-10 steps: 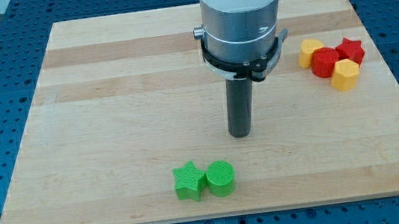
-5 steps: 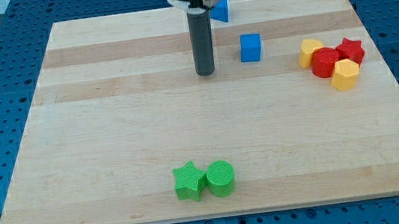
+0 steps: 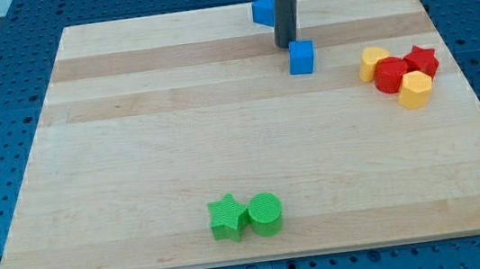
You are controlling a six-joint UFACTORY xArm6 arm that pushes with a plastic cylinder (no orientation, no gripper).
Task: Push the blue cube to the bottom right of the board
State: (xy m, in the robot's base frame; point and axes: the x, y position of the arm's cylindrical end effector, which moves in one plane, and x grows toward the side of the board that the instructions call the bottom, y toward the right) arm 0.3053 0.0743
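The blue cube (image 3: 301, 57) sits on the wooden board (image 3: 133, 147) right of centre, toward the view's top. My tip (image 3: 287, 45) stands just above and slightly left of the cube, very close to its top-left corner; contact cannot be told. A second blue block (image 3: 262, 10) lies near the board's top edge, partly hidden behind the rod, its shape unclear.
At the view's right lie a red star (image 3: 422, 60), a red block (image 3: 390, 75) and two yellow blocks (image 3: 374, 61) (image 3: 414, 89) in a cluster. A green star (image 3: 227, 217) and a green cylinder (image 3: 265, 214) touch near the bottom edge.
The rod moved from the board's centre toward the view's top, then right, and now stands just above the blue cube. No block has moved.
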